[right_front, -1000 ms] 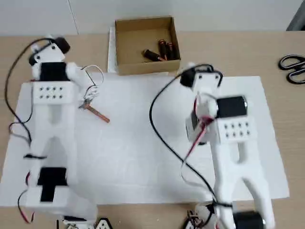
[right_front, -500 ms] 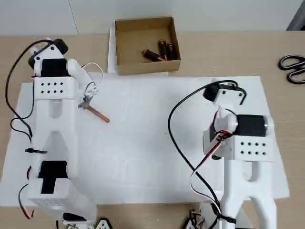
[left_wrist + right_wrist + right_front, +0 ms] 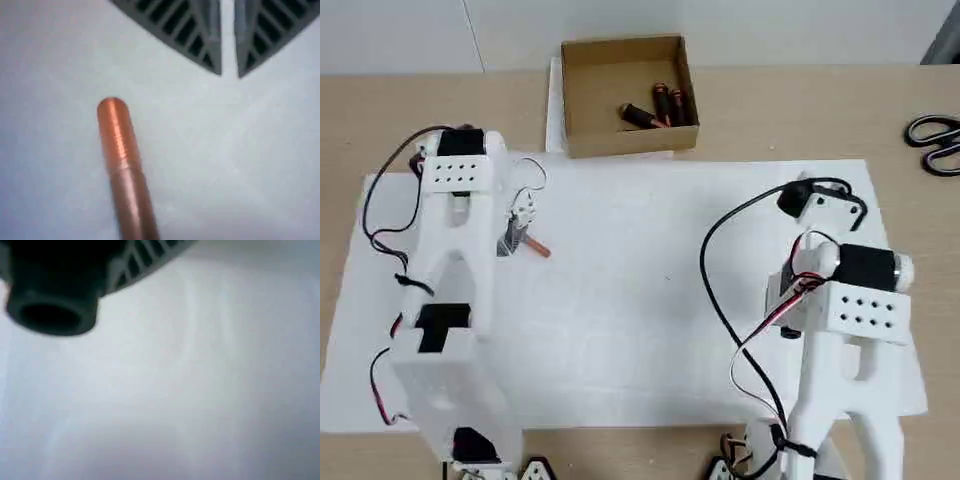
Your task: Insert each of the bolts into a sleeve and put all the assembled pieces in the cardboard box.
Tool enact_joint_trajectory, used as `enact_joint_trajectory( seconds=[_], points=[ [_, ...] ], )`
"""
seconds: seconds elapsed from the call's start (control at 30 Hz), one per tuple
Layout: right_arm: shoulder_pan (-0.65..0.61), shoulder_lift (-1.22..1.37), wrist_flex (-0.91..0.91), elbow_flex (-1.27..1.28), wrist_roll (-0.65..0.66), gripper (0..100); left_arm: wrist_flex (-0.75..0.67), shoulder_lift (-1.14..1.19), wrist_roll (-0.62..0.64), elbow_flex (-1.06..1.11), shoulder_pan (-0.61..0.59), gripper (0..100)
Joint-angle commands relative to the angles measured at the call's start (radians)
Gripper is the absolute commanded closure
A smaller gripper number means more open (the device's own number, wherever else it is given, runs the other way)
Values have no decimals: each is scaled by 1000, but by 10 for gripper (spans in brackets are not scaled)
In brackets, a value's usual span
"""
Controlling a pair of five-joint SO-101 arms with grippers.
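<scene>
A copper bolt [image 3: 537, 248] lies on the white mat [image 3: 650, 300] at the left. My left gripper [image 3: 514, 238] hangs just over its hidden end. In the left wrist view the bolt [image 3: 122, 160] lies free beside the left gripper [image 3: 229, 72], whose dark ribbed fingers stand together with nothing between them. My right gripper [image 3: 783, 298] is low over the mat at the right, mostly under its arm. Its wrist view shows a black sleeve [image 3: 52, 315] with its hollow end outward, held against the grey ribbed fingers [image 3: 145, 260]. The cardboard box [image 3: 578, 100] at the back holds several assembled pieces [image 3: 655, 105].
Scissors [image 3: 932, 140] lie on the bare table at the far right. Loose cables [image 3: 720, 290] hang beside the right arm. The middle of the mat between the two arms is open room.
The left arm has drawn back toward the near edge, bringing its gripper down over the bolt. The right arm has swung right and nearer, away from the box.
</scene>
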Motion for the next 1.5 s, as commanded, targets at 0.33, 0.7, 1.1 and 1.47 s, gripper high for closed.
enact_joint_trajectory(
  seconds=[0.33,0.7,1.1,1.47],
  points=[
    [24,-31,-16,0,11,995,-127,-5,43,-2,-3,934],
    [24,-31,-16,0,8,995,-181,2,38,4,-11,900],
    [24,-31,-13,0,6,995,-215,129,38,-2,-43,902],
    [24,-31,-16,0,6,995,-255,140,3,-2,-95,903]
  ],
)
